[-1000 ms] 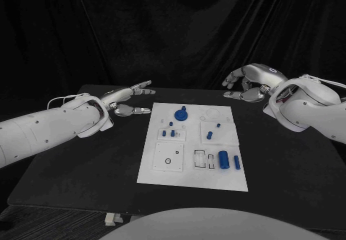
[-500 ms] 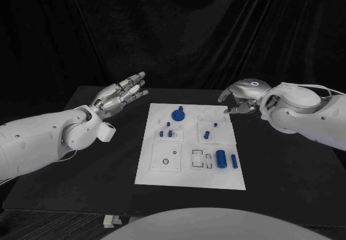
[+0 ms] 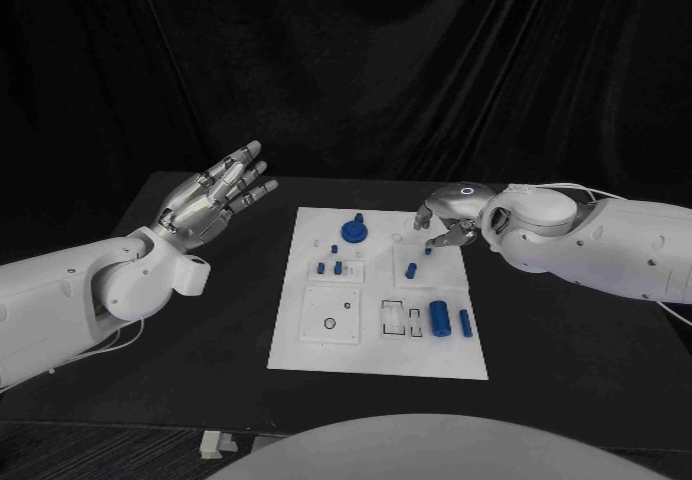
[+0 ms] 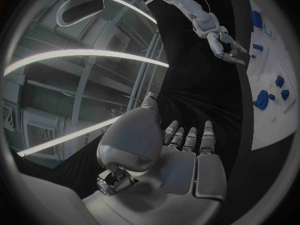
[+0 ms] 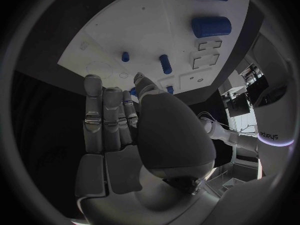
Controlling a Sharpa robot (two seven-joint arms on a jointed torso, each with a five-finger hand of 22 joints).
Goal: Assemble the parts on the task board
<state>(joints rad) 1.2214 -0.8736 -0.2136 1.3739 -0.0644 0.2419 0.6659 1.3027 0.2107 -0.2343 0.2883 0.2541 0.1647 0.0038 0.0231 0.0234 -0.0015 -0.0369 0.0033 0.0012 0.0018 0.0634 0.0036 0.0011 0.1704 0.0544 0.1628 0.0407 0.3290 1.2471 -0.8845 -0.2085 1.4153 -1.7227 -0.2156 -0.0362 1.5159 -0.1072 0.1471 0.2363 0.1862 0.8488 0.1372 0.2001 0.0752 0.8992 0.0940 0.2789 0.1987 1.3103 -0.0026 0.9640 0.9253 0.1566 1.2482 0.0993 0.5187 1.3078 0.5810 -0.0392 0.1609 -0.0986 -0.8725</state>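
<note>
The white task board [image 3: 335, 345] lies in the middle of the black table. On it are a blue round knobbed part [image 3: 355, 232], small blue pegs [image 3: 329, 267], a blue peg [image 3: 411, 270], a thick blue cylinder [image 3: 440, 318] and a slim blue cylinder [image 3: 466, 322]. My right hand [image 3: 447, 220] hovers over the board's far right corner, fingers pointing down, holding nothing. The right wrist view has that hand [image 5: 119, 125] near the peg [image 5: 165, 63], with the thick cylinder [image 5: 211, 26] further off. My left hand [image 3: 216, 195] is raised off the table left of the board, fingers spread and empty.
Bare black table [image 3: 173, 350] surrounds the board on all sides, with dark curtains behind. Empty rectangular slots [image 3: 397, 318] and a square plate with a small ring [image 3: 332, 318] sit on the board's near half. The left wrist view shows my right hand [image 4: 226, 46] by the board [image 4: 275, 110].
My right hand has moved in and down from beyond the table's far right to the board's far right corner. My left hand has lifted and turned its fingers upward.
</note>
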